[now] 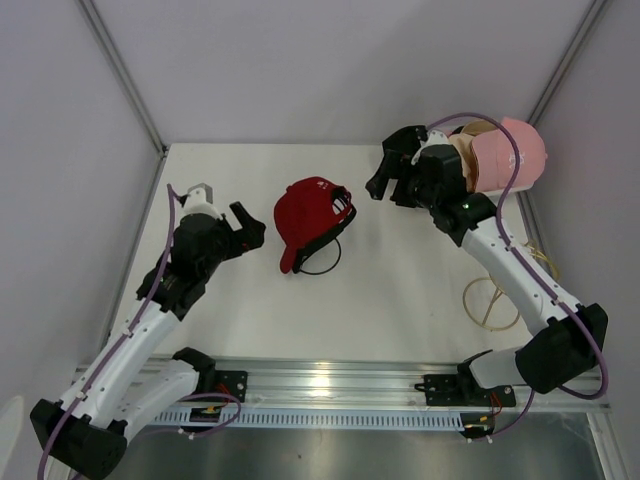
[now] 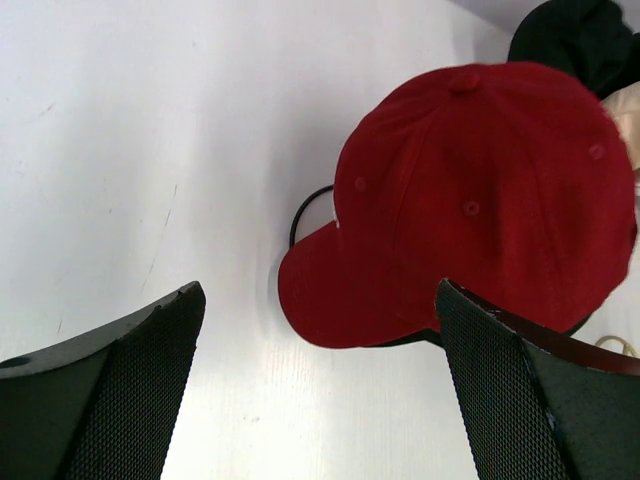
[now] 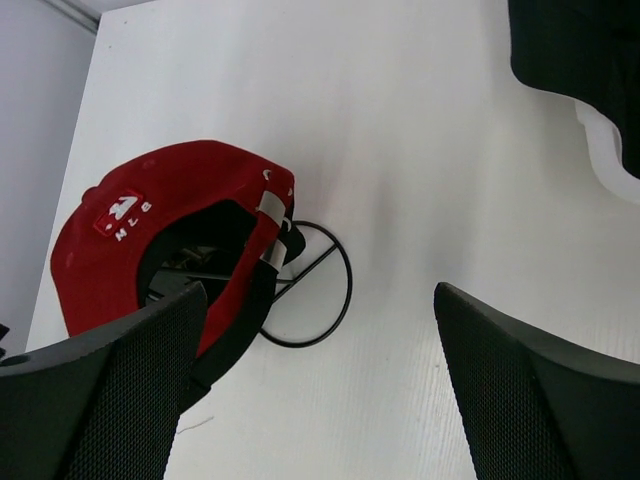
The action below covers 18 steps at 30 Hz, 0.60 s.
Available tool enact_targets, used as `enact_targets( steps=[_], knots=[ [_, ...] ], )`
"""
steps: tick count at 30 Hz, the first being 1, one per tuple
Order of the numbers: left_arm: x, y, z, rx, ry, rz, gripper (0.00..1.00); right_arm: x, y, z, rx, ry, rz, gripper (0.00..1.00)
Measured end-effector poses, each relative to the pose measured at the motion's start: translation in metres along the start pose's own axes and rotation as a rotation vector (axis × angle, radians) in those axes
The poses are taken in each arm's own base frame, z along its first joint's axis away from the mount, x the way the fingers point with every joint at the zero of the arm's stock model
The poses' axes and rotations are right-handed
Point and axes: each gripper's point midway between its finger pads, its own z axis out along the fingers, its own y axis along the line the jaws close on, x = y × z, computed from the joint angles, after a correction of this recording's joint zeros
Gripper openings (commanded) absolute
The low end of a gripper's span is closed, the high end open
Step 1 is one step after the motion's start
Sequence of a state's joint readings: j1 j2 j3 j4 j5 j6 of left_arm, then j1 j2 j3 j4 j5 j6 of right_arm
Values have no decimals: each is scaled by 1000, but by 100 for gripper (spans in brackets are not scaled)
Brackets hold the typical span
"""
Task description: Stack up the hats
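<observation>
Red cap [image 1: 312, 215] on black wire ring [image 3: 350, 283]; left gripper [image 1: 250, 224], right gripper [image 1: 384, 172] wide, empty

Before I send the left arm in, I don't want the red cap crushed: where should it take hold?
By the brim of the red cap, coming in from the left. The brim is the flat, stiff-looking edge and juts toward the open left fingers; the crown is rounded and soft, its back opening facing away.

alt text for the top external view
A red baseball cap lies on a white table. The robot's open left gripper is left of it; the open right gripper is to its right, beside a pile of pink and tan hats in the far right corner.
</observation>
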<state>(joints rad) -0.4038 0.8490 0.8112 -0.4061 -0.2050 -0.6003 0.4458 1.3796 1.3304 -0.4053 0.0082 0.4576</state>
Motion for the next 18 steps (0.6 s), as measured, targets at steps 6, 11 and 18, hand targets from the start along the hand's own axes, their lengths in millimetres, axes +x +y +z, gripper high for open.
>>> enact_targets(
  steps=[6,11,18],
  knots=[
    [-10,-8,-3,35,-23,23,99,-8,30,3,-73,-3,-52,90],
    [-22,-14,-7,46,-33,49,99,22,64,22,-127,76,-91,82],
    [-23,-13,-12,46,-39,72,99,68,48,49,-47,211,-86,68]
  ],
)
